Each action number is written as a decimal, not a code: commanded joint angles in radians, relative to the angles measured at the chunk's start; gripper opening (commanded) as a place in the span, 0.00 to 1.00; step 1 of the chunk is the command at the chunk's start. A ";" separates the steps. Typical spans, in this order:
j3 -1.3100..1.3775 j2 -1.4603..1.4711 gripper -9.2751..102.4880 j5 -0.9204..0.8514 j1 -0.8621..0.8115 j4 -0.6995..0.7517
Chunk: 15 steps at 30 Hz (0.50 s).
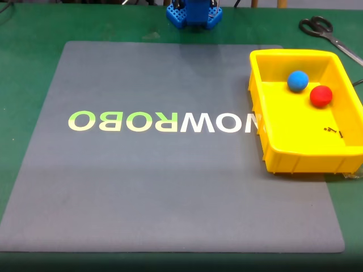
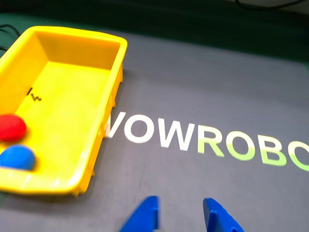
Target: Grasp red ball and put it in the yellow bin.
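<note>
in the wrist view the tool [image 2: 179, 212] comes in from the bottom edge, two blue fingers with a clear gap of grey mat between their tips, released and holding nothing. straight under and ahead of it lies the grey mat [image 2: 203, 87], with the white and green "wowrobo" lettering [image 2: 203, 140] running across just beyond the fingertips.

off to the tool's left in that view sits the yellow bin [image 2: 108, 104], resting on the mat's edge, its long side running away from the tool. inside it, at the end nearest the tool, are two balls: the blue ball [image 2: 17, 157] closest, and the red ball [image 2: 10, 128] just beyond it, the two near each other, both on the bin floor. small dark marks show farther along the floor.

in the fixed view, which looks back toward the arm, the bin [image 1: 272, 150] is at the right of the mat [image 1: 142, 187], the red ball [image 1: 320, 96] and blue ball [image 1: 297, 80] lie side by side at its far end, and the arm's blue base [image 1: 194, 14] stands at the top edge on the green desk [image 1: 28, 51]. black scissors [image 1: 326, 31] lie on the desk beyond the bin, well apart from the base.
</note>
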<state>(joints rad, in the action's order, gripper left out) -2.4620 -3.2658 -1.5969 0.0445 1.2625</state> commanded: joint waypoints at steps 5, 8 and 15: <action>-0.029 -0.060 0.08 0.043 -0.106 0.075; -0.106 -0.060 0.08 0.051 -0.118 0.072; -0.356 -0.060 0.08 0.063 -0.124 -0.018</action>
<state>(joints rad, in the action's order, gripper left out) -2.7872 -3.3119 -1.5432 -0.0598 1.2885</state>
